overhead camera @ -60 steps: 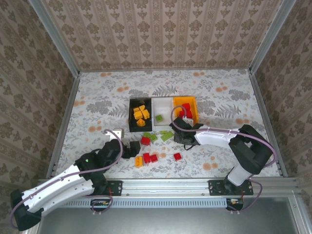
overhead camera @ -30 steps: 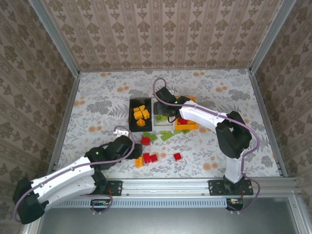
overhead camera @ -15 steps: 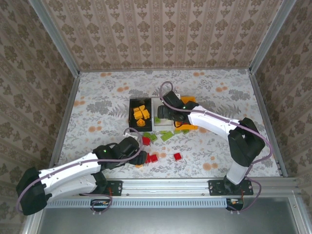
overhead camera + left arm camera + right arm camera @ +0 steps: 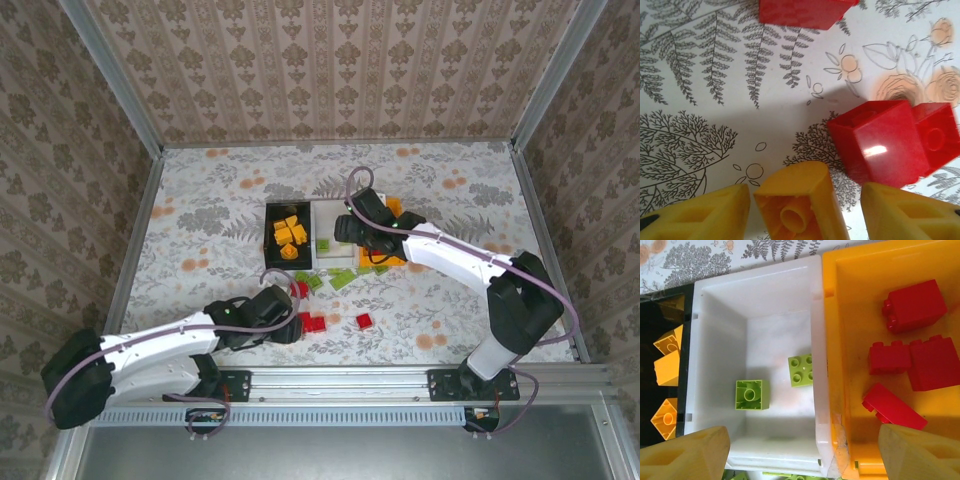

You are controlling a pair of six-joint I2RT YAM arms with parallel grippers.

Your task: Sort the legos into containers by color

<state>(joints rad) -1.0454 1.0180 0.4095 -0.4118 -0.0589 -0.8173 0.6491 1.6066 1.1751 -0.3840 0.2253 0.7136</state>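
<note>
1. The left claw (image 4: 805, 215) stands half-open astride an orange-yellow lego (image 4: 795, 192) on the desk (image 4: 700, 75), not yet pinching it. The lego likely belongs in the black bin (image 4: 647, 390).
2. The right claw (image 4: 802, 455) hangs wide open and empty over the white bin (image 4: 755, 295), where green legos (image 4: 752, 395) lie.

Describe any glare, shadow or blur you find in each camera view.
Left wrist: a white glare spot on the big red brick, a soft shadow on the tablecloth. Right wrist: white bin unevenly lit, with soft grey shading on its left side, fingertips blurred at the bottom corners. Top external: evenly lit, no glare.
</note>
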